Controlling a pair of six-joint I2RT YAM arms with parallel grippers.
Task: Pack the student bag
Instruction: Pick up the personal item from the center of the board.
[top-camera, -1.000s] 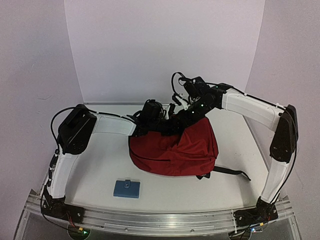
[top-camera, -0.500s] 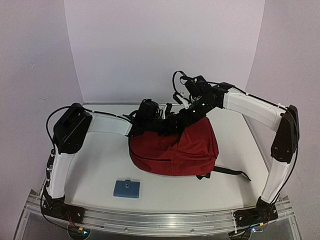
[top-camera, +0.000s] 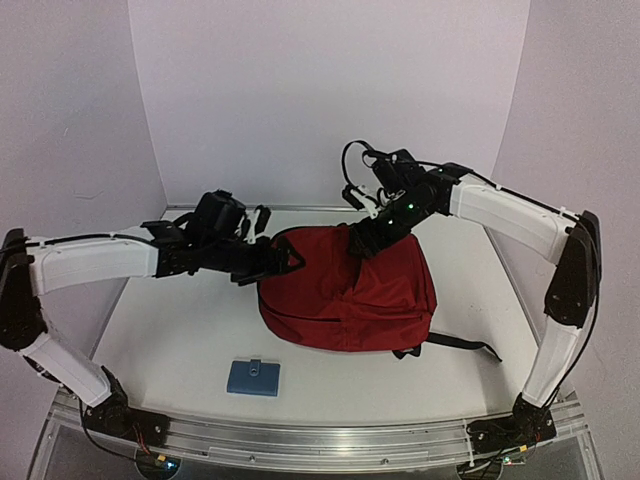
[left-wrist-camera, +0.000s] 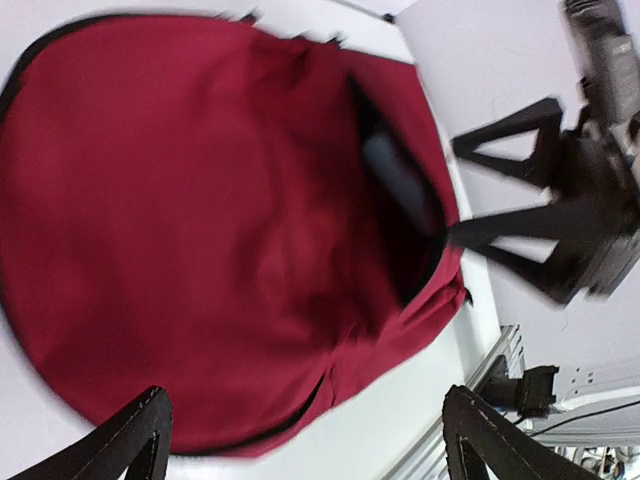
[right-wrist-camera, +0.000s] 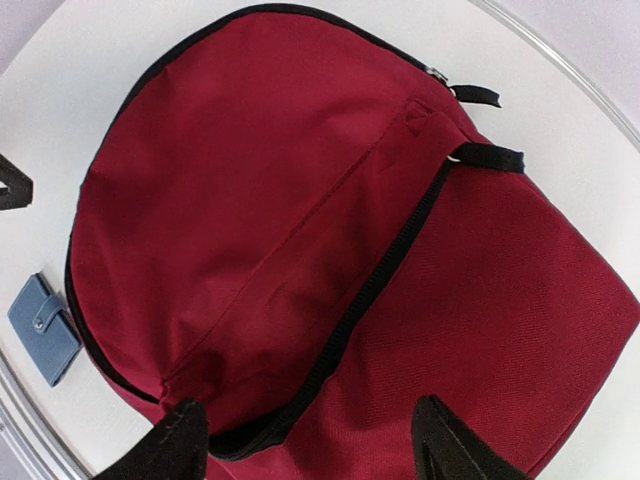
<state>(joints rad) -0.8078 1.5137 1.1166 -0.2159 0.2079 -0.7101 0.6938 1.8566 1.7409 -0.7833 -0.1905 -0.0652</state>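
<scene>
Nearest the arms' bases, a small blue case lies flat on the counter, on the near side of the student bag and toward its left, well apart from both arms. The bag itself slumps in the middle of the counter, and its black zipper is parted enough that the left wrist view shows a dark slit with grey lining inside. Just off the bag's left edge, the left end effector hangs with its fingers spread wide, gripping nothing. Above the bag's far side, the right end effector is likewise apart and empty. The opening step looks done and loading comes next. That calls for the left arm to swing near, clamp the thin case, and carry it to the slit, which may need holding open.
</scene>
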